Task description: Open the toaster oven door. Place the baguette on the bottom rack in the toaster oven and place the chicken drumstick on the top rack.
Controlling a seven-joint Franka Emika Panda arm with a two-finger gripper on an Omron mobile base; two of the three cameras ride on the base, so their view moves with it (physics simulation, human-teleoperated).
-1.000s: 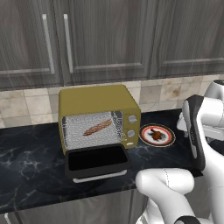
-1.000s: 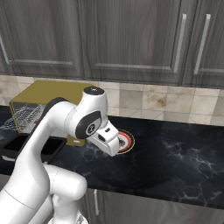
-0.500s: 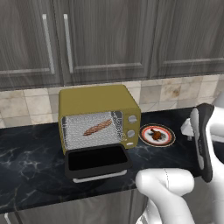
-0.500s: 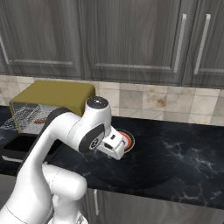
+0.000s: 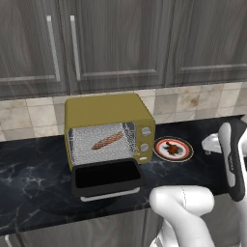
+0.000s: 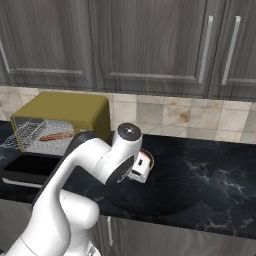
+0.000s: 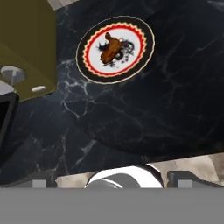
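The mustard-yellow toaster oven [image 5: 108,120] stands on the counter with its door [image 5: 107,177] folded down flat in front. The baguette [image 5: 107,141] lies on a wire-mesh rack inside; whether that is the top rack or the bottom rack I cannot tell. The chicken drumstick [image 7: 109,50] rests on a round red-rimmed plate [image 7: 140,33] just right of the oven. My gripper [image 7: 111,178] hovers above the dark counter, short of the plate, open with nothing between its fingertips [image 7: 183,177]. In the left base view my hand [image 5: 211,143] hangs right of the plate [image 5: 185,153].
Black marble counter [image 5: 34,169] runs left and right, with a tiled backsplash and dark grey wall cabinets [image 5: 120,43] above. The oven's knobs [image 7: 11,73] sit at its right side near the plate. My arm [image 6: 90,160] covers the plate in the right base view.
My arm has swung right and lower, bringing the hand down toward the counter beside the plate. Baguette, oven door and drumstick have stayed put.
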